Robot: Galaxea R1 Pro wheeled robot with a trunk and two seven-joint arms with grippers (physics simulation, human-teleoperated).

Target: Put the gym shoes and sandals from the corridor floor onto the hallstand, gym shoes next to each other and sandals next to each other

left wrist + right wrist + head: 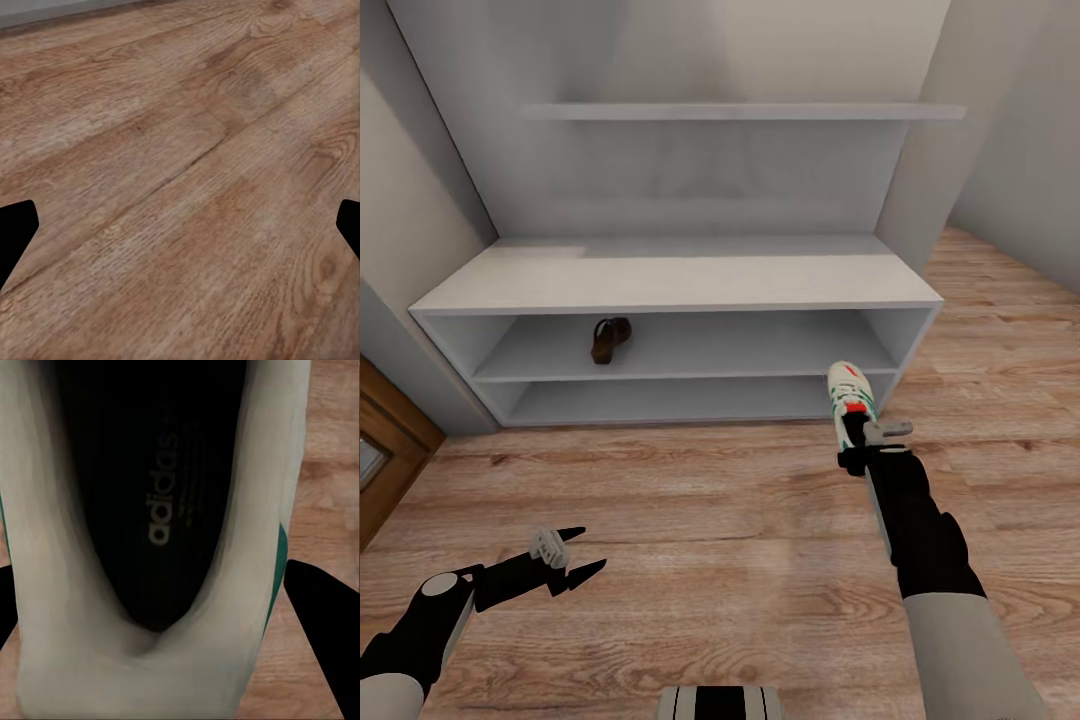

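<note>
My right gripper point(857, 440) is clamped on one gym shoe point(850, 390), held up in front of the hallstand point(680, 285), near its right end; my left gripper point(570, 560) is spread apart and empty over the corridor floor point(710, 520); one sandal point(610, 340) already sits on a shelf; I think the other shoes are still left to do.

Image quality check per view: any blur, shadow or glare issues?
Head view: even soft light, no glare; sandal sits in shelf shade inside the hallstand. Left wrist view: floor grain sharp, left gripper fingertips pure black. Right wrist view: gym shoe very close and soft, insole dark, logo still readable.
</note>
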